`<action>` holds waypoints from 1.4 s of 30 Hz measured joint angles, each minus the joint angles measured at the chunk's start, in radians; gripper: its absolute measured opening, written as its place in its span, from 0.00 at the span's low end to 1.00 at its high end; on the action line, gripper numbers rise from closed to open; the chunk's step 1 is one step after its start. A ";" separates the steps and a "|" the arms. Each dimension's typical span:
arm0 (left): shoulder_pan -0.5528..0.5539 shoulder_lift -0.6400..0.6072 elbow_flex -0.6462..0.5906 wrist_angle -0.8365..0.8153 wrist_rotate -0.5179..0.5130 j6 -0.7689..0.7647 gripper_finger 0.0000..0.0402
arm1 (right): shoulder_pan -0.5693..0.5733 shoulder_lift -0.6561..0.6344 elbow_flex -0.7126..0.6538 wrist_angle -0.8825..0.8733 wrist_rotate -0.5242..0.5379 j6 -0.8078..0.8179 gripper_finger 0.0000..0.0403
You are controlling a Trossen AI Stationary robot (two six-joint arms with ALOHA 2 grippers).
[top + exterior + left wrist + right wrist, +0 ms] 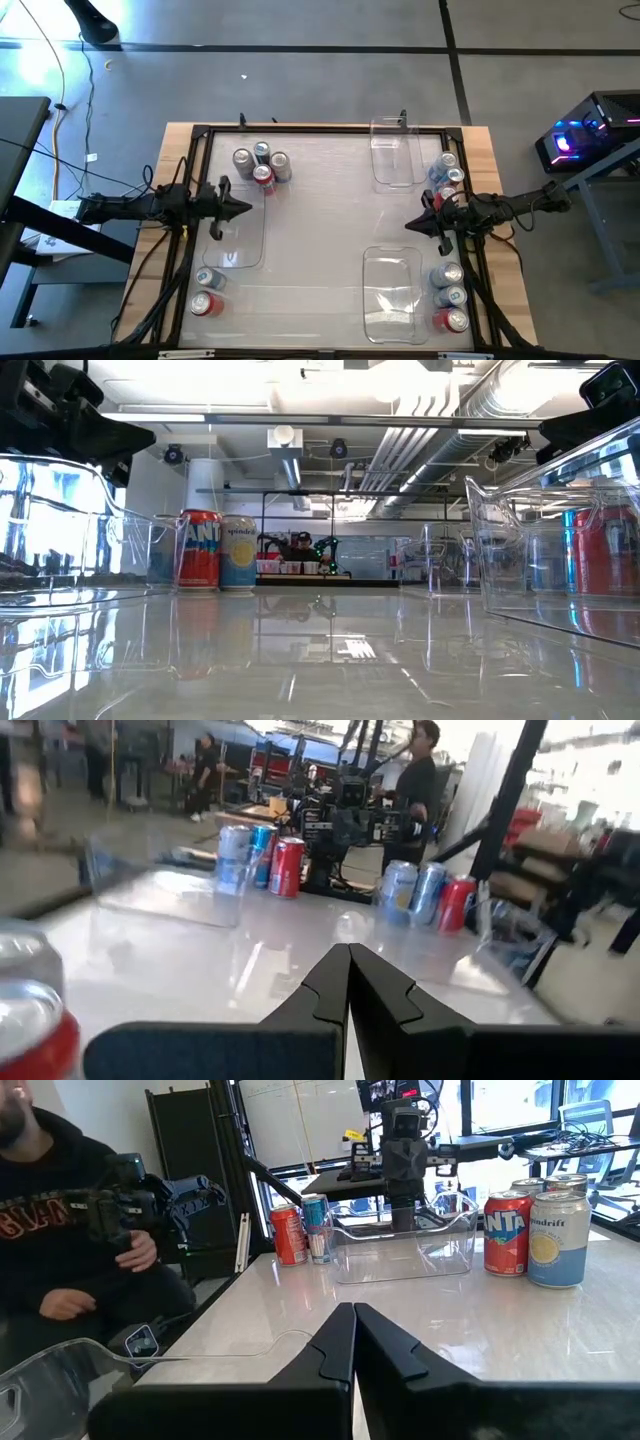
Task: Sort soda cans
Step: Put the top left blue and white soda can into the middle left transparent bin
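Soda cans stand upright on the table in several groups. A far-left cluster (262,165) holds silver and red cans, and two cans (207,290) stand near-left. More cans stand at far right (447,175) and near right (449,297). My left gripper (247,208) (350,960) is shut and empty at the table's left side, over a clear bin (236,240). My right gripper (408,227) (353,1315) is shut and empty at the right side. The right wrist view shows the far-left cans (533,1232) and the near-left pair (302,1230).
Clear plastic bins sit on the table: one at far right-centre (396,152), one at near centre (392,292). A black frame (300,130) runs around the table. A person (70,1230) sits beyond the near edge. The middle of the table (320,220) is bare.
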 joint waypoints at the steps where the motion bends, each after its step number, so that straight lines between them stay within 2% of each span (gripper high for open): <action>1: 0.000 0.000 0.000 0.000 0.000 -0.028 0.00 | 0.000 0.000 0.000 0.000 0.000 0.000 0.00; 9: 0.000 0.000 0.000 0.076 -0.001 -0.052 0.00 | 0.000 0.000 0.000 0.000 0.000 0.000 0.00; 15: 0.000 0.000 0.000 0.168 -0.054 -0.058 0.00 | 0.000 0.000 0.000 0.000 0.000 0.000 0.00; 22: 0.000 0.000 0.000 0.235 -0.057 -0.055 0.00 | 0.000 0.000 0.000 0.000 0.000 0.000 0.00; 32: 0.000 0.002 0.000 0.307 -0.064 -0.147 0.00 | 0.000 0.000 0.000 0.000 0.000 0.000 0.00; 38: -0.024 0.003 0.000 0.411 -0.011 0.025 0.04 | 0.000 0.000 0.000 0.000 0.000 0.000 0.00; 42: -0.052 0.034 0.000 0.458 -0.032 0.149 0.12 | 0.000 0.000 0.000 0.000 0.000 0.000 0.00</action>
